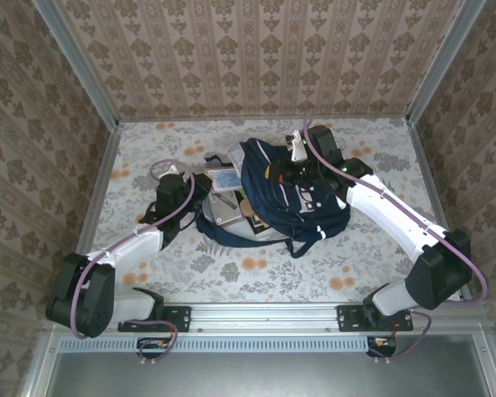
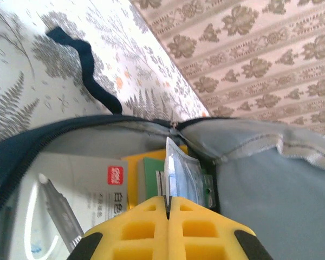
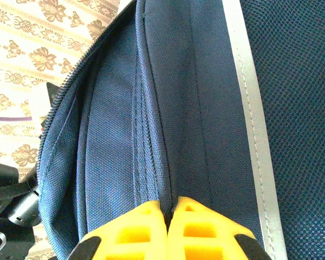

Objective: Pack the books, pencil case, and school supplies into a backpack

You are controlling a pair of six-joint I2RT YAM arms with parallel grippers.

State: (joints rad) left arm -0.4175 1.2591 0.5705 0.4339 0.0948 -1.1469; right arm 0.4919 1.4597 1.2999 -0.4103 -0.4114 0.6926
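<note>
Pinching a clear packet [image 2: 181, 174] by its edge between closed left fingers [image 2: 143, 230], just inside the open mouth of the backpack [image 1: 302, 194] lying mid-worktop [image 1: 380, 256], above the books [image 2: 132, 165]; right fingers [image 3: 135, 230] clamped on a fabric fold. Best: hold that fold high, slide the packet deep, then release.

Backpack [image 3: 195, 108]: coarse-woven navy cloth, matt, with a smooth pale grey strip; the lining is smooth grey fabric. Clear sleeve [image 2: 181, 173] is glossy plastic; white packet [image 2: 97, 189] looks like smooth printed film. Left pincer [image 2: 168, 208] pads are matt yellow moulded plastic; surface [image 2: 21, 65] is matt with a floral print.
</note>
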